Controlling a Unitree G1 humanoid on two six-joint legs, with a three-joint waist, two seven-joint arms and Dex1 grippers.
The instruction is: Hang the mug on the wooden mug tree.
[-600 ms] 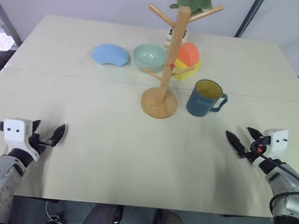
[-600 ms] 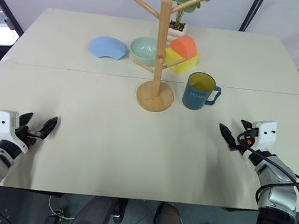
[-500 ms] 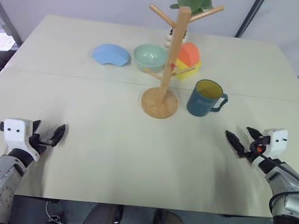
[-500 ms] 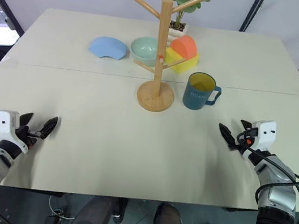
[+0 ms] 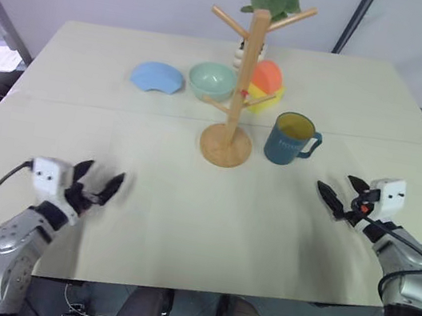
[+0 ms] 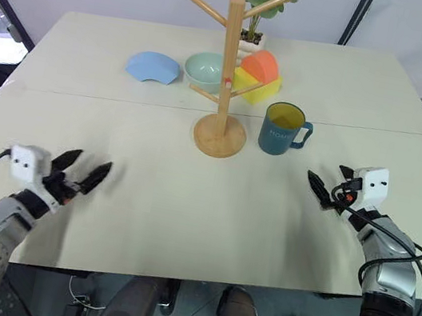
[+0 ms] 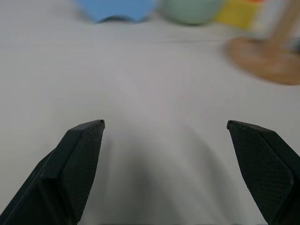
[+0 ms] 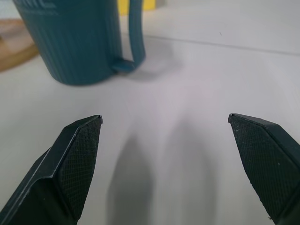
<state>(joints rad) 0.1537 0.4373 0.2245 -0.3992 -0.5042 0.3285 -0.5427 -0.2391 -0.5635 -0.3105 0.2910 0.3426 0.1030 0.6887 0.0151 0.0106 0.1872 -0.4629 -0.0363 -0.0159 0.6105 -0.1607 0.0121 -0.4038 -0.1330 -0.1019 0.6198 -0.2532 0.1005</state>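
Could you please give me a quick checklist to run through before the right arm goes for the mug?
1. Mug upright on the table, beside the mug tree: ok.
2. Mug handle on the side away from the tree, nearer the right gripper: ok.
3. Right fingers spread with nothing between them: ok.
4. Bare table between right gripper and mug: ok.
5. Tree pegs free of mugs: ok.
6. Left gripper open, well clear of mug and tree: ok.
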